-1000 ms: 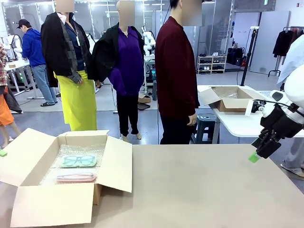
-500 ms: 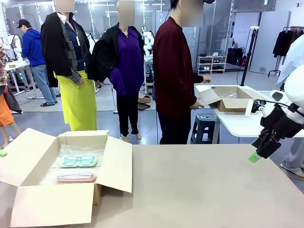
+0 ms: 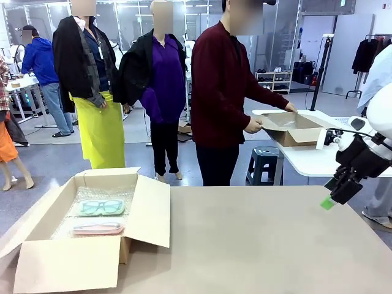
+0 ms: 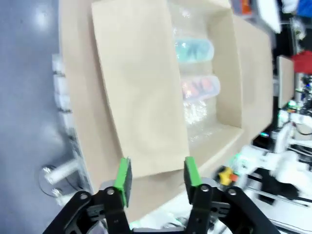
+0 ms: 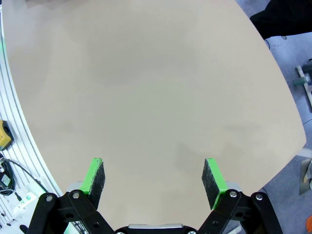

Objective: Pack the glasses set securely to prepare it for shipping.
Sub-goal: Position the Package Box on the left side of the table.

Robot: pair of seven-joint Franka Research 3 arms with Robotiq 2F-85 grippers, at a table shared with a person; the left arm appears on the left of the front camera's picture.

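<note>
Two cases lie on bubble wrap inside the open cardboard box (image 3: 147,211) at the table's left. The mint green case (image 3: 101,207) with dark-rimmed spectacles is farther back, the pale pink case (image 3: 98,228) nearer me. The left wrist view looks down on the mint case (image 4: 194,49) and the pink case (image 4: 200,87) past the box's lowered left flap (image 4: 141,87). My left gripper (image 4: 156,175) is open, and the flap lies below its pads. At the table's right edge my right gripper (image 3: 329,201) hangs open over bare tabletop (image 5: 146,97), holding nothing (image 5: 153,183).
A person in a dark red top (image 3: 223,92) stands beyond the far edge, turned to a second open cardboard box (image 3: 294,130) on a white table behind. A stool (image 3: 266,160) stands under it. The box's near flap (image 3: 67,264) lies toward me.
The box's left flap has dropped outward from a more raised position, and the green pad at the far left edge has left the front view. The person turned and took hold of the other box.
</note>
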